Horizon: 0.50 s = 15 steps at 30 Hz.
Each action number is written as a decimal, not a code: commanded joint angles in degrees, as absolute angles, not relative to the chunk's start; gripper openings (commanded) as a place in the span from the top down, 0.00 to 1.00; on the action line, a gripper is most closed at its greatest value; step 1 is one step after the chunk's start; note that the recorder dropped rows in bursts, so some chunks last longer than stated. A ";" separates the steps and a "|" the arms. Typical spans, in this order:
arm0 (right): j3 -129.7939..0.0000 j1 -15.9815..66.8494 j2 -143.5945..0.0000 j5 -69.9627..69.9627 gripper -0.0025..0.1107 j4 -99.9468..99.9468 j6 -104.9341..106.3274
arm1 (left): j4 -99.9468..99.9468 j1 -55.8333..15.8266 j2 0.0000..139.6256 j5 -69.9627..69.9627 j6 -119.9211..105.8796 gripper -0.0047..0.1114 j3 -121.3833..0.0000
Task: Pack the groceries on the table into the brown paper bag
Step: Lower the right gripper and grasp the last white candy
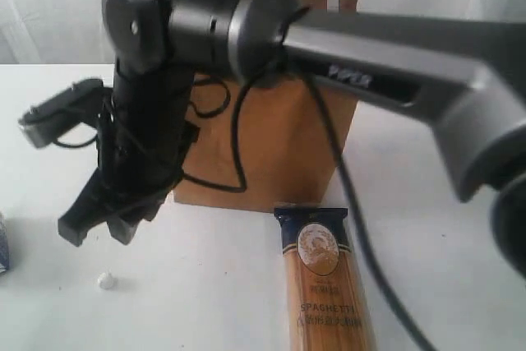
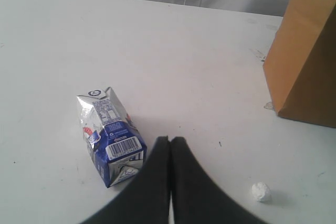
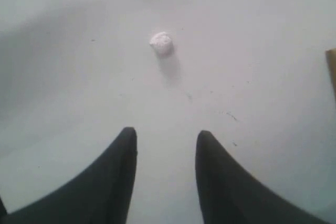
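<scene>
Left fingers (image 2: 155, 169) pressed together, empty — small blue-white carton (image 2: 110, 137) lay beside, long axis along their reach; right fingers (image 3: 118, 174) spread, empty.

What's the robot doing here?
The robot is packing groceries into the brown paper bag, which stands on the white table. Right now neither gripper holds anything. The right gripper is open above the table, near a small white lump. The left gripper is shut and empty beside the small blue-white carton. The spaghetti packet lies on the table by the bag, not yet packed.
</scene>
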<state>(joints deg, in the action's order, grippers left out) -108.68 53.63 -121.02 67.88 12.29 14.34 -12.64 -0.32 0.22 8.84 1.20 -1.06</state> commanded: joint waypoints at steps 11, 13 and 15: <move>-108.63 54.21 -132.10 57.28 0.58 22.72 19.31 | -13.28 -0.65 0.00 8.58 1.23 0.96 -0.74; -108.63 54.72 -132.10 55.49 0.56 23.02 19.31 | -13.28 -0.65 0.00 8.58 1.23 0.96 -0.74; -108.63 55.50 -132.79 52.96 0.56 22.36 19.41 | -13.28 -0.65 0.00 8.58 1.23 0.96 -0.74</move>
